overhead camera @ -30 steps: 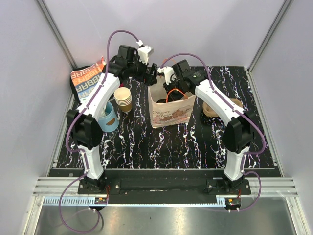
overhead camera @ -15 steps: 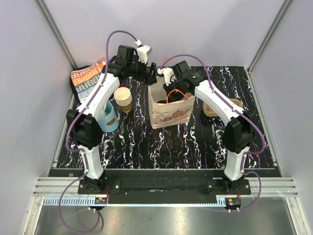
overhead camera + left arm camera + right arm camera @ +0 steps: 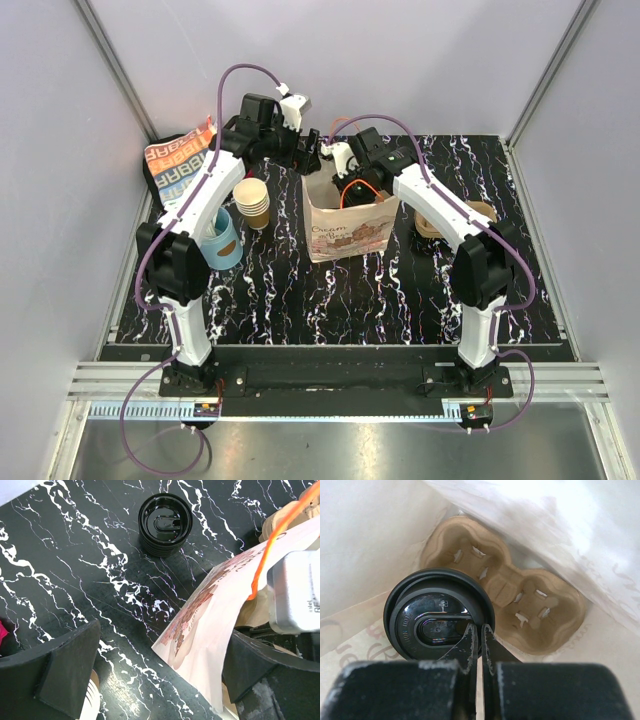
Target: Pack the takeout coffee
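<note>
Takeout coffee [image 3: 430,615] inside the paper bag [image 3: 345,235].
Right claw [image 3: 476,630] pressed together over its lid, 8 o'clock of the cup tray [image 3: 520,600]; left claw [image 3: 160,667] spread, astride the bag wall.

Glossy black plastic lid [image 3: 420,611], matt moulded-pulp tray [image 3: 506,587], smooth paper bag [image 3: 349,235].

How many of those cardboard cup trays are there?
2. One tray lies inside the paper bag; the other tray sits on the table beside the bag, partly hidden under the right arm. More could be stacked there.
</note>
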Robot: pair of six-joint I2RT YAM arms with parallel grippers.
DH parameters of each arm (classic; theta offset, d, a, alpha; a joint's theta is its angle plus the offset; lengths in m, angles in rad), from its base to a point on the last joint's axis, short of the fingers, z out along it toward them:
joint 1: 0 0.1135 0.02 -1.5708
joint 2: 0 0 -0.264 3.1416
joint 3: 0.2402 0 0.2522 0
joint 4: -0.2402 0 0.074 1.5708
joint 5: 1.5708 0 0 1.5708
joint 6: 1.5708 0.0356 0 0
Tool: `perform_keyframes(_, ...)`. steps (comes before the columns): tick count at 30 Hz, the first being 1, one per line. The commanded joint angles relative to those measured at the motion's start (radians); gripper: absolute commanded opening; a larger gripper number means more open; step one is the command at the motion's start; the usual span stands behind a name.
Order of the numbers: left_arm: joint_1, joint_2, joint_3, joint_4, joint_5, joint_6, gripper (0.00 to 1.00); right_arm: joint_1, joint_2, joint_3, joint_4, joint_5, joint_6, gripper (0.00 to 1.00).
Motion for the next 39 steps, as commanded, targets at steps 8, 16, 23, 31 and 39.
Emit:
perform_keyframes(8, 0.006, -0.030, -0.023, 0.060, 0.020, -0.015, 0.99, 0.014, 0.000, 0.043, 0.032, 0.037, 0.026, 0.00)
perform_keyframes(16, 0.006, -0.027, -0.027, 0.064, 0.023, -0.017, 0.99, 0.014, -0.005, 0.043, 0.048, 0.043, 0.030, 0.00)
perform_keyframes(23, 0.006, -0.028, -0.035, 0.066, 0.031, -0.018, 0.99, 0.014, -0.009, 0.040, 0.059, 0.042, 0.030, 0.00)
perform_keyframes(31, 0.008, -0.030, -0.047, 0.070, 0.040, -0.020, 0.99, 0.014, -0.013, 0.034, 0.077, 0.036, 0.037, 0.00)
perform_keyframes(39, 0.006, -0.035, -0.053, 0.073, 0.055, -0.021, 0.99, 0.012, -0.017, 0.019, 0.105, 0.019, 0.046, 0.00)
